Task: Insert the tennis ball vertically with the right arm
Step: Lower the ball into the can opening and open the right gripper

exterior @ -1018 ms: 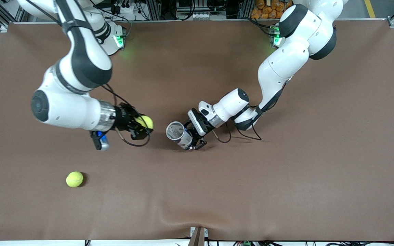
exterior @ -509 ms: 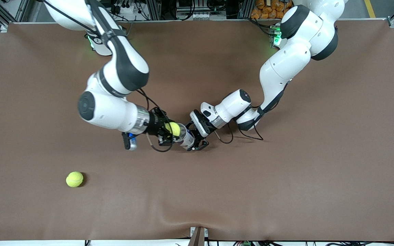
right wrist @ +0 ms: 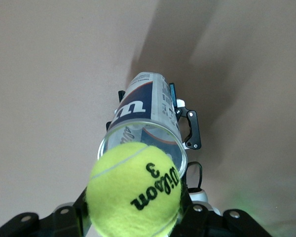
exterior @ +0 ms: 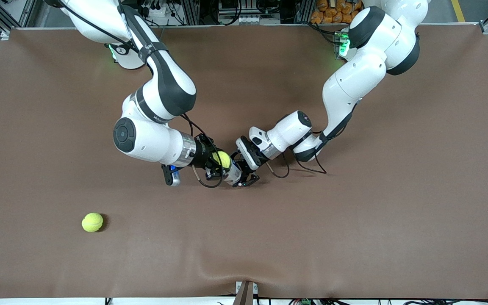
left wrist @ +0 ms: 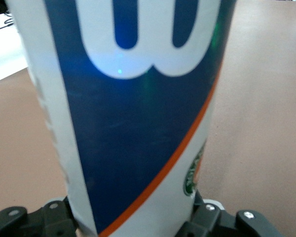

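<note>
I see my right end effector (exterior: 217, 166) gripping a tennis ball (exterior: 222, 159) at the can's (exterior: 233, 173) open mouth; my left end effector (exterior: 244, 174) clamps that can. A spare ball (exterior: 92, 222) lies on the bench (exterior: 354, 233), toward the right arm's end.

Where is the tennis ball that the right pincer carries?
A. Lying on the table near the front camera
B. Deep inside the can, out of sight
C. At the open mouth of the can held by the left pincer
C: the right wrist view shows the tennis ball in the right pincer right at the rim of the can, which the left pincer grips.
</note>
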### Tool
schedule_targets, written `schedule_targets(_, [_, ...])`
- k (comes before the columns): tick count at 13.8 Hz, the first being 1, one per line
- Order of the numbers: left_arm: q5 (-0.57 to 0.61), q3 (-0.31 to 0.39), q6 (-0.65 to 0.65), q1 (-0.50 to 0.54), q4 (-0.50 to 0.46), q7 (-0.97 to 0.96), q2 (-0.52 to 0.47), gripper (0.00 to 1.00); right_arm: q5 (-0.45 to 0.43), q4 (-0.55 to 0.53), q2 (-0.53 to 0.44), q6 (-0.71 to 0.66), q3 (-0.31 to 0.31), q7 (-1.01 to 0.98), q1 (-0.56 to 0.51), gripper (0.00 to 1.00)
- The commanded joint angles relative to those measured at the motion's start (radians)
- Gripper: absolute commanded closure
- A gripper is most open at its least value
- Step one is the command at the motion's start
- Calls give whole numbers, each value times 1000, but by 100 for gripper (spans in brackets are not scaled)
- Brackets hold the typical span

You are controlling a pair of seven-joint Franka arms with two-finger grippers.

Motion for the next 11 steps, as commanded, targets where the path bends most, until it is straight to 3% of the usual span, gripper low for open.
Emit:
schedule_targets(1, [44,-31,9,41,-18,0,-1,20,3,29,12,-14,-13,16,10,0])
schedule_targets(7, [49,-42,9,51,-23,0,-1,20,-29,29,0,-34,-17,12,-10,0])
schedule_targets(11, [49,-43,9,51,-24,0,-2,20,-289,32,-35,-273,-19,-141,-82,0])
